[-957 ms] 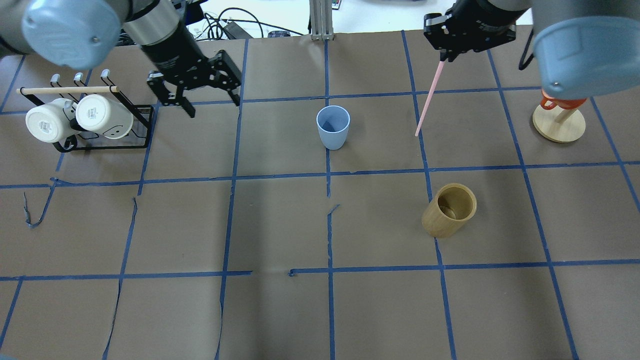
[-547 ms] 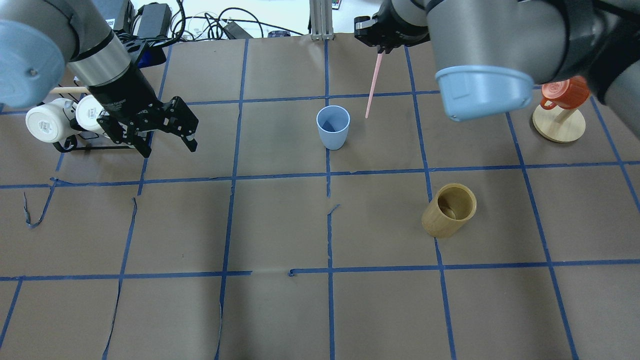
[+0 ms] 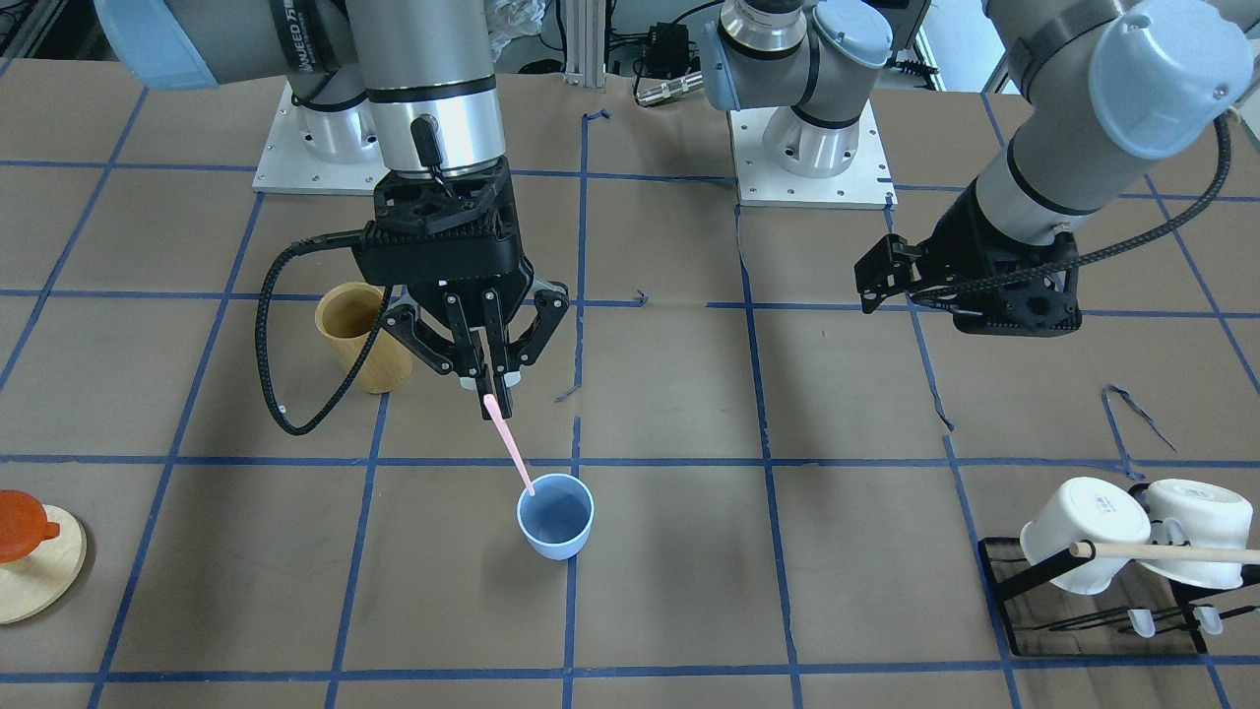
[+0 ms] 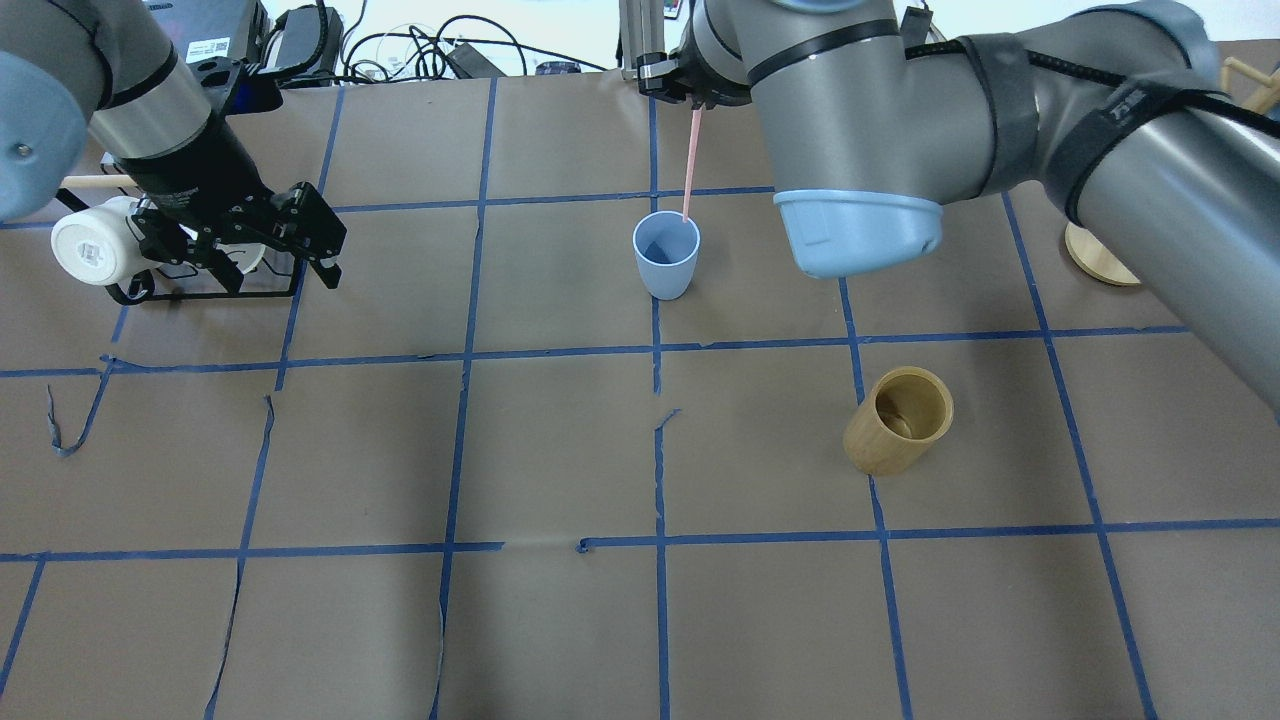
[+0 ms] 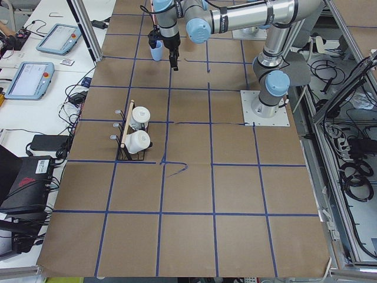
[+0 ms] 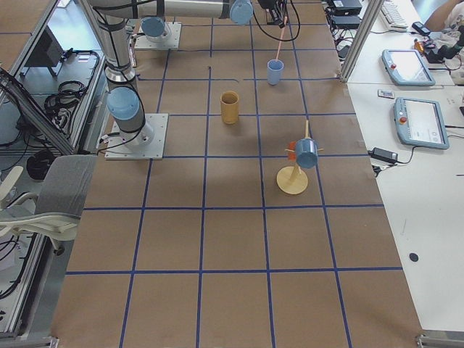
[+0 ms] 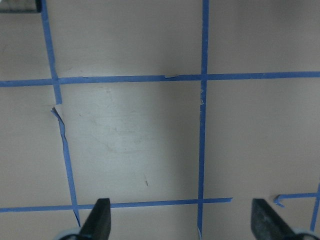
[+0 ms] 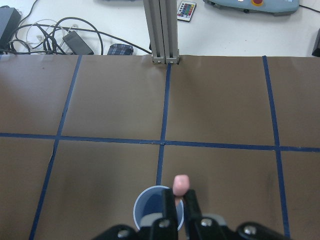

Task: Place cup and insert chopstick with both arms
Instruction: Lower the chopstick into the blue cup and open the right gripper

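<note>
The light blue cup (image 4: 666,253) stands upright near the table's middle, also in the front view (image 3: 556,517) and the right wrist view (image 8: 157,205). My right gripper (image 3: 489,389) is shut on the top end of the pink chopstick (image 3: 510,448). The chopstick (image 4: 690,165) hangs steeply over the cup. Its lower tip is at the cup's rim, on the side towards my right arm. My left gripper (image 4: 280,275) is open and empty, above the table beside the mug rack, far from the cup. In the left wrist view (image 7: 182,222) it shows only bare table.
A tan bamboo cylinder (image 4: 898,420) stands nearer the robot on the right arm's side. A black rack (image 3: 1083,611) with two white mugs (image 3: 1083,537) and a wooden rod sits by my left gripper. A wooden stand (image 3: 34,581) with an orange cup is at the far right-arm side.
My right arm has swung towards the centre, carrying the chopstick from well to the side of the cup to over its rim. My left gripper has moved away from the cup to the mug rack.
</note>
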Tool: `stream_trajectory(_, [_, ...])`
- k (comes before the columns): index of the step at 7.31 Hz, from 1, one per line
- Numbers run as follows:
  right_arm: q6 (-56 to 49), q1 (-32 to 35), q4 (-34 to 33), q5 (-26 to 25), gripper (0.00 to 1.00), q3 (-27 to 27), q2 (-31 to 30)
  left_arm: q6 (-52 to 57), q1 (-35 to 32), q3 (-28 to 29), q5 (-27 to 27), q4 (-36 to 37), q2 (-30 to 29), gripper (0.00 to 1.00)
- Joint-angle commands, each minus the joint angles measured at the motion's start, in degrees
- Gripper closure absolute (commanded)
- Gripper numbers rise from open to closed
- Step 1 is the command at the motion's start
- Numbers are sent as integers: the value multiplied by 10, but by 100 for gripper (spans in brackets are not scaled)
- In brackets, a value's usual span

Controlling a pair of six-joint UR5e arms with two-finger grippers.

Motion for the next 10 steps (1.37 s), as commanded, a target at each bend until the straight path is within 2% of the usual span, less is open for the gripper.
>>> stream_trajectory(1, [1, 1, -39, 0, 100, 14, 22, -74, -13, 12, -2, -5, 5, 0])
stream_trajectory(3, [5, 1, -59, 1, 100, 30, 25, -91, -23, 10, -2, -4, 4, 0])
stream_trajectory(4, [41, 1, -56, 4, 93, 32, 26, -91, -23, 5, -2, -3, 3, 0])
stream_trajectory(7, [55, 1, -60, -1, 0, 32, 23, -88, -22, 2, -2, -2, 0, 0])
stream_trajectory(9, [50, -3, -31, -2, 0, 19, 13, -89, -23, 3, -2, -2, -5, 0])
stream_trajectory(10, [47, -12, 60, -1, 0, 5, -10, -90, -23, 5, -2, 0, -6, 0])
